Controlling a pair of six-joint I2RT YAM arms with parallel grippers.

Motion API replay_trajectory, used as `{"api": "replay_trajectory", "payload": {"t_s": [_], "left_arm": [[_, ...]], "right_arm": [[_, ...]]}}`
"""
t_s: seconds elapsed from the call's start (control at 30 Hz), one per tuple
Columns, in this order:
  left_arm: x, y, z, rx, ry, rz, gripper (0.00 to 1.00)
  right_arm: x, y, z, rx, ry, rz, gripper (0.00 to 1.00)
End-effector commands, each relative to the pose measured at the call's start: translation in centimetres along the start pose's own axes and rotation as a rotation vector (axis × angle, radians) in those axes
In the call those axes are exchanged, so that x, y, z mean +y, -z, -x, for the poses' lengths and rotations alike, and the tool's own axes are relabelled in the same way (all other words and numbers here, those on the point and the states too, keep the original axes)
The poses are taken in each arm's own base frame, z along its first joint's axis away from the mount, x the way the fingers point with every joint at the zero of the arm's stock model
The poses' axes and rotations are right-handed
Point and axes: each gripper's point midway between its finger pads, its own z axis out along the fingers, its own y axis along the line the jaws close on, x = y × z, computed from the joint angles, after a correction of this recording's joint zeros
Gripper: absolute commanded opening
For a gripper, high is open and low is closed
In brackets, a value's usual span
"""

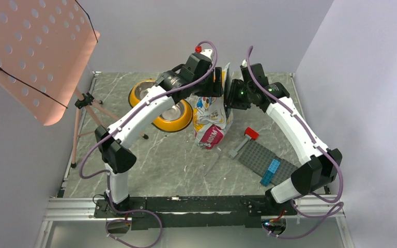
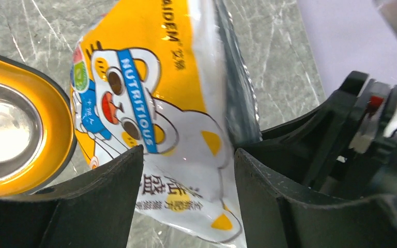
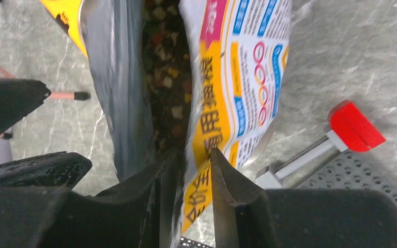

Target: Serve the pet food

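The pet food bag point(image 1: 213, 121), glossy white, yellow and pink with a cartoon cat, stands upright mid-table with its mouth open. Brown kibble point(image 3: 165, 77) shows inside it in the right wrist view. My right gripper point(image 3: 195, 160) is closing on the bag's right-hand wall at the top edge point(image 1: 231, 95). My left gripper point(image 2: 188, 155) hangs open at the bag's left top point(image 1: 218, 85); the cat-printed wall point(image 2: 150, 103) shows in the gap, gripped by neither finger. The yellow double bowl point(image 1: 157, 123) with steel cups lies just left of the bag point(image 2: 57, 103).
A red-handled tool point(image 1: 248, 135) and a grey studded baseplate point(image 1: 261, 152) carrying a blue brick point(image 1: 270, 171) lie right of the bag. A pink perforated music stand point(image 1: 36, 57) on a tripod point(image 1: 85, 101) stands at the left. Pale lavender walls close off the back and right.
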Motion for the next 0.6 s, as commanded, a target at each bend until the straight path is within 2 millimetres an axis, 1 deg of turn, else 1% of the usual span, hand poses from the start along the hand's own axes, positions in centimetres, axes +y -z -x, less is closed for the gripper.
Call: {"api": "replay_trajectory", "payload": {"t_s": [0.0,0.2,0.27,0.37,0.43,0.47,0.5,0.57], "left_arm": [[0.5,-1.7,1.2,-0.041,-0.033,0.055,0.68],[0.6,-3.9,0.8,-0.033,-0.031,0.072,0.70],[0.8,-4.4,0.6,-0.032,-0.029,0.083,0.73],[0.8,-4.4,0.8,-0.040,-0.028,0.089,0.78],[0.5,-4.1,1.3,-0.056,-0.018,0.080,0.80],[0.3,-3.7,1.5,-0.066,-0.011,0.075,0.80],[0.3,-3.3,1.8,-0.078,0.001,0.078,0.80],[0.4,-2.2,2.5,-0.108,0.037,0.086,0.79]], "right_arm": [[0.2,-0.5,3.8,-0.088,0.018,0.052,0.32],[-0.2,-1.2,4.9,-0.105,0.029,0.016,0.32],[-0.3,-1.4,5.1,-0.111,0.031,0.012,0.30],[-0.8,-1.8,5.5,-0.118,0.027,-0.023,0.28],[-1.1,-1.9,5.9,-0.133,0.023,-0.034,0.28],[-1.3,-1.9,6.1,-0.137,0.018,-0.036,0.26],[-1.5,-1.9,6.4,-0.144,0.012,-0.037,0.21],[-1.3,-1.7,6.8,-0.149,0.013,-0.017,0.00]]}}
